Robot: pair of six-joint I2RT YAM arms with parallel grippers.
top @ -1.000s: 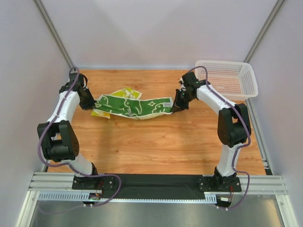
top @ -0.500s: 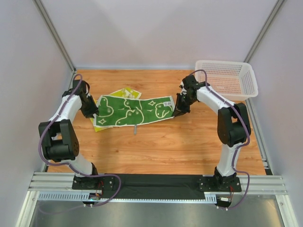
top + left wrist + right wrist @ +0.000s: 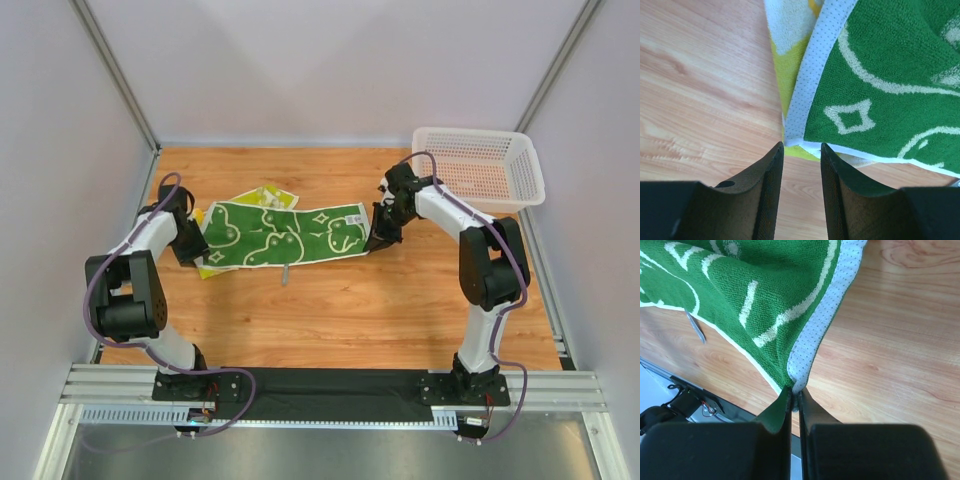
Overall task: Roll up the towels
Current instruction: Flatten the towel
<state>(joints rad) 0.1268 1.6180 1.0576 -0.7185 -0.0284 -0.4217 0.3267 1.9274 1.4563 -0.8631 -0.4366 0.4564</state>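
Observation:
A green towel (image 3: 280,235) with pale cartoon lines and a white dotted end band lies spread flat on the wooden table. My right gripper (image 3: 375,243) is shut on its right near corner (image 3: 800,375), pinching green cloth and white band together. My left gripper (image 3: 198,258) stands open just off the towel's left near corner (image 3: 795,135), touching nothing; bare wood shows between its fingers (image 3: 771,170). A second towel (image 3: 268,196), yellow and cream, lies partly under the green one and sticks out at the far side and the left edge (image 3: 787,45).
A white perforated basket (image 3: 527,170) stands at the back right corner. A short grey strand (image 3: 284,272) lies on the wood by the green towel's near edge. Grey walls close in the table on the left, the right and behind.
The left gripper opened and let go of the green towel's left end, then drew back toward the near side. The towel, held up and sagging before, now lies flat. The right gripper kept its hold.

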